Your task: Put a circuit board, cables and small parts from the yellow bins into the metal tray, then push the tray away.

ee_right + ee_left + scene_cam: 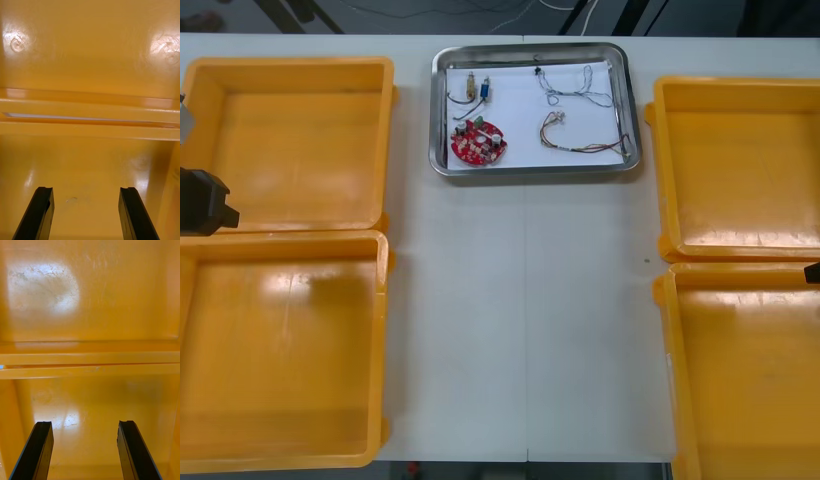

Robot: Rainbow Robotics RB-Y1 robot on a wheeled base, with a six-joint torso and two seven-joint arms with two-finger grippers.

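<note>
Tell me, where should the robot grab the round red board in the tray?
Probably by its outer edge, coming straight down from above. The red circuit board lies flat in the metal tray, near its left wall, so opposite rim points away from that wall look easiest. Left hand and right hand hang open over yellow bins.

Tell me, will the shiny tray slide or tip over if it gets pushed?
It will probably slide rather than tip: the metal tray is low and wide, flat on the smooth table. It is likely light, holding just a circuit board, thin cables and small metal parts. The loose cables may shift.
</note>
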